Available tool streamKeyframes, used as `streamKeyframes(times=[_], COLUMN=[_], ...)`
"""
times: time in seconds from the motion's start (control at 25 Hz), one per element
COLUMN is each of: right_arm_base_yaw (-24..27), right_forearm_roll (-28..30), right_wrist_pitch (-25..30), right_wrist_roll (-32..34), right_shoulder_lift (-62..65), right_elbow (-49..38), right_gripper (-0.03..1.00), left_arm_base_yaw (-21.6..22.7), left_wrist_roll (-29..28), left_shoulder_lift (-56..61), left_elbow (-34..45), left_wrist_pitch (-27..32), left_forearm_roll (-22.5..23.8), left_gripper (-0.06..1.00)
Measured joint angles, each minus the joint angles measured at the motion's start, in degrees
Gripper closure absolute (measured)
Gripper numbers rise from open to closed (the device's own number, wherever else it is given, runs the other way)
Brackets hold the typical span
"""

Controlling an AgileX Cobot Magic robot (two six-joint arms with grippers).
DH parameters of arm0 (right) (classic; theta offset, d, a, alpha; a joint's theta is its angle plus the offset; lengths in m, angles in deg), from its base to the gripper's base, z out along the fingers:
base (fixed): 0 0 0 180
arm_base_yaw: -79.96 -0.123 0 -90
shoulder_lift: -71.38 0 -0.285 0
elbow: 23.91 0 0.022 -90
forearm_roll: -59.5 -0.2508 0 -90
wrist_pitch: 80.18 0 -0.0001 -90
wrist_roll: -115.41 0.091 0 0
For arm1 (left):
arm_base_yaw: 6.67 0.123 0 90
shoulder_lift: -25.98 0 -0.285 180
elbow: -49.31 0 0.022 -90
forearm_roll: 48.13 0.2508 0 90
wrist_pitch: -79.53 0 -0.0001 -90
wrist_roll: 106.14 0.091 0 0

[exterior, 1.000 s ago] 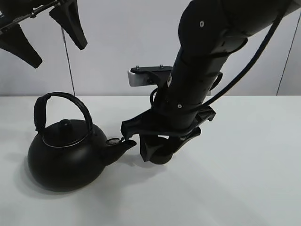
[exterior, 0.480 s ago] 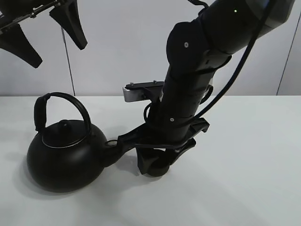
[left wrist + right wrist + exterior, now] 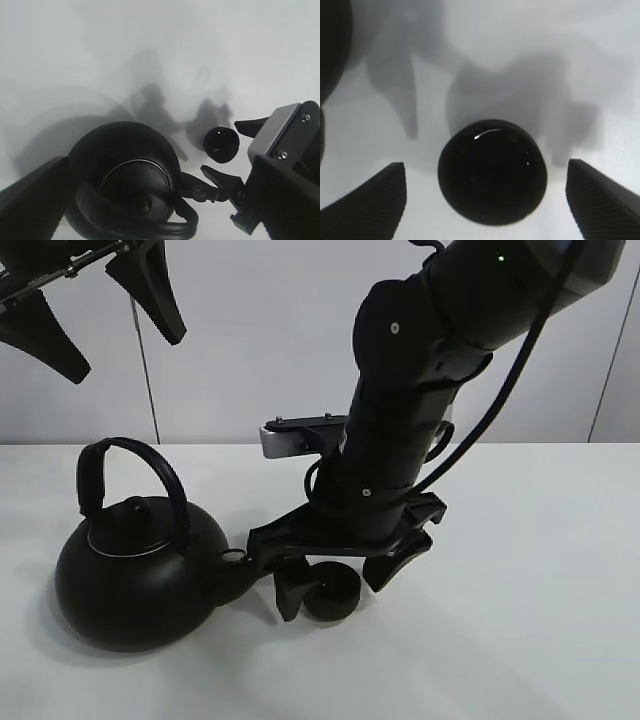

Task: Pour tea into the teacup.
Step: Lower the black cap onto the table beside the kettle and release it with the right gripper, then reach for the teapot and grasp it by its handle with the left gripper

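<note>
Matte-black teacup between the wide-spread, empty right fingers, apparently clear of both.

Small, low, round teacup, matte black, no handle. Standing upright, mouth up, on the white table, low in the middle of the exterior view, just right of the kettle spout. Set between the wide-spread fingers of the right claw, clear of both in the right wrist view. Dark inside, with small bright glints near the rim; impossible to tell whether filled.
</note>
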Motion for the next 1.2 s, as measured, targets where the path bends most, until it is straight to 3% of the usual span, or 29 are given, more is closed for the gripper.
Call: streamKeyframes(times=[0.36,0.72,0.92,1.2], right_arm_base_yaw=[2.1,15.3,23.0,23.2], right_forearm_roll=[-0.6,1.9,2.8,-4.9], right_wrist_pitch=[6.7,17.4,19.9,20.4], right_wrist_roll=[0.3,-0.8,-3.2,-6.8], right_shoulder_lift=[9.0,14.0,15.2,15.2], right_elbow=[0.4,6.2,7.6,7.7], right_gripper=[0.37,0.37,0.37,0.37], left_arm_base_yaw=[0.0,0.0,0.0,0.0], left_wrist_roll=[0.0,0.0,0.0,0.0], left_shoulder_lift=[0.0,0.0,0.0,0.0], left_elbow=[0.0,0.0,0.0,0.0], left_wrist_pitch=[0.0,-0.1,-0.1,-0.1], left_forearm_roll=[0.0,0.0,0.0,0.0], left_gripper=[0.25,0.25,0.25,0.25])
